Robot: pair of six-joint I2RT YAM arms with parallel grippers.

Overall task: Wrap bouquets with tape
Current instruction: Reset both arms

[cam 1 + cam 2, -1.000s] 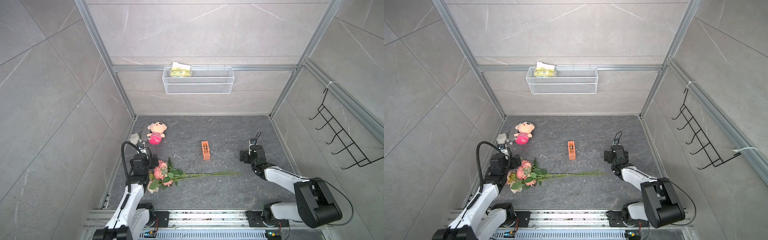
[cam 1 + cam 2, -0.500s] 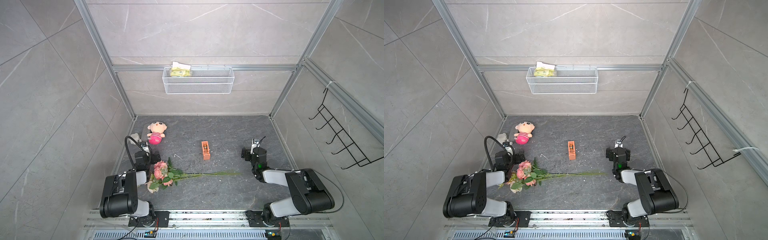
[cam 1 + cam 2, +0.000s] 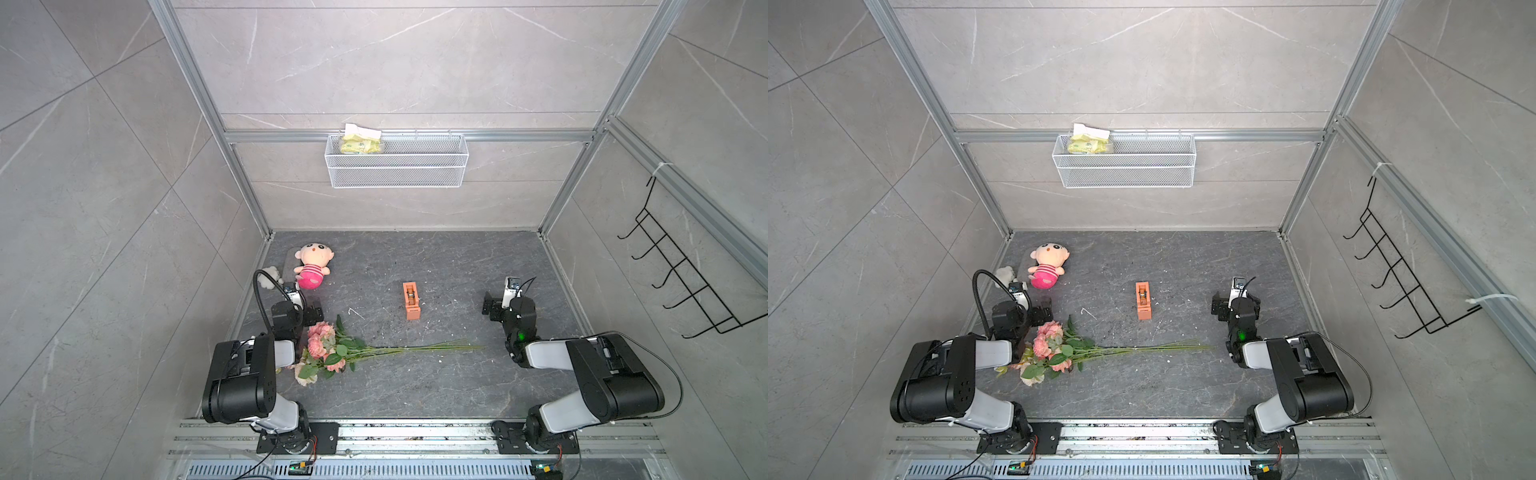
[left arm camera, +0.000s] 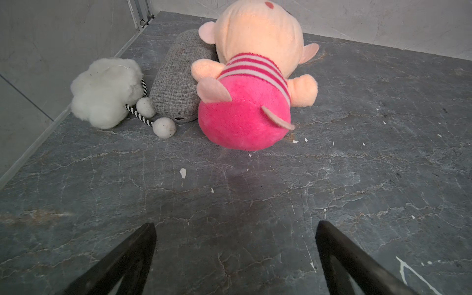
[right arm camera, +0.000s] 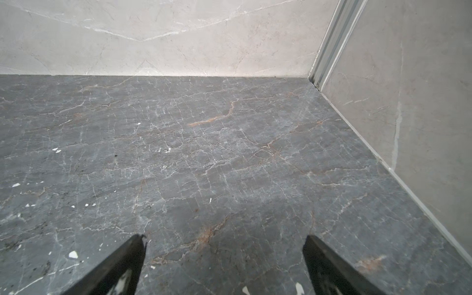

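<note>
Left arm (image 3: 239, 374) and right arm (image 3: 611, 374) in black boxy housings, pale grey shells, looping black cable (image 3: 256, 291) on the left, green light (image 3: 519, 335) on the right, black tapered fingers (image 4: 127, 260) on the left gripper (image 4: 235, 224)

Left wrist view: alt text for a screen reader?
A pink plush doll lies on the dark marble floor against a grey fabric case, a white fluffy toy beside it. The open left gripper holds nothing.

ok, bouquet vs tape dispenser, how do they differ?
Shape: the bouquet is long and thin-stemmed; the tape dispenser is a short block.
Colour: the bouquet is pink, peach and green; the tape dispenser plain orange.
Pose: the bouquet lies side to side; the tape dispenser lies front to back, farther back.
Shared: both lie flat on the dark tabletop, ungripped.
</note>
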